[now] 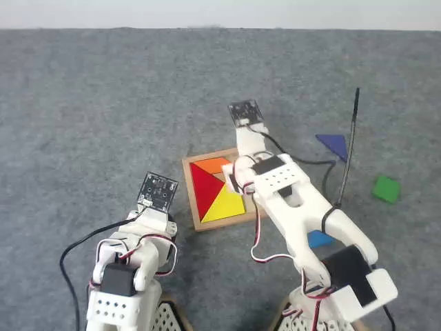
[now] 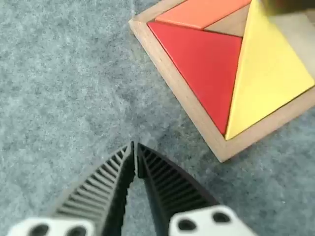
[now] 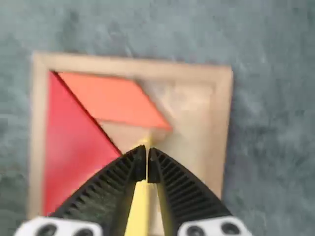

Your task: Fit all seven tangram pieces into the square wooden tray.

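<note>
— Where are your grippers?
— My right gripper [image 3: 146, 150], fingers together, hangs over the tray [image 1: 195, 224] above the yellow triangle [image 1: 226, 205]. My left gripper [image 2: 135, 146], also closed, is beside the tray's left edge.
— And loose pieces?
— The purple triangle [image 1: 333, 143], green square [image 1: 386, 188] and blue piece [image 1: 319, 239] lie toward the table's right edge.

The right arm [image 1: 296, 207] is lying across the tray [image 1: 195, 207] and blocking its right half from above, the right gripper [image 3: 146, 160] is hanging closed over bare wood beside the orange piece [image 3: 115, 101], and the left gripper [image 2: 135, 147] is sitting closed near the left rim, while the cloth [image 1: 83, 110] farther left is lying open.
</note>
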`<state>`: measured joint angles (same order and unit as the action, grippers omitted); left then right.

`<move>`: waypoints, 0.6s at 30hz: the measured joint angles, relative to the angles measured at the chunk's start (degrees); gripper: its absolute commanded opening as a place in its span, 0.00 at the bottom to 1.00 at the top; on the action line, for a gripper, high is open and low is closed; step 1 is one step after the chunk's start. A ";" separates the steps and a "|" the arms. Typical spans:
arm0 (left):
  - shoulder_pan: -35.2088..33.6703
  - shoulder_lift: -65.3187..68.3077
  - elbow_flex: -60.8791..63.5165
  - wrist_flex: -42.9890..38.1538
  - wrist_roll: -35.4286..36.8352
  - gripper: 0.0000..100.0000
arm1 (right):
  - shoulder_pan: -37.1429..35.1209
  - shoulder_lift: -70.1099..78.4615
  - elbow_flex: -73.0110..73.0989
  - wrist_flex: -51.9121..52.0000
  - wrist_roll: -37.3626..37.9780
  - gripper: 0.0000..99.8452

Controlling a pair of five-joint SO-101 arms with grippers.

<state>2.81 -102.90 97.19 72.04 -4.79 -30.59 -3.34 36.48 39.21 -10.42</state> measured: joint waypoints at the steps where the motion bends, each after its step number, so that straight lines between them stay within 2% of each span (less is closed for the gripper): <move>1: 0.00 0.00 0.00 0.00 0.00 0.01 | -0.62 0.62 -1.41 0.35 0.00 0.01; 10: 0.00 0.00 0.00 0.00 0.00 0.01 | -2.11 10.29 -9.23 3.25 0.00 0.01; 18: 0.00 0.00 0.00 0.00 0.00 0.01 | -0.79 -3.69 -3.43 3.78 0.00 0.01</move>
<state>2.81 -102.90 97.19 72.04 -4.79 -31.38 -7.03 33.05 42.99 -10.42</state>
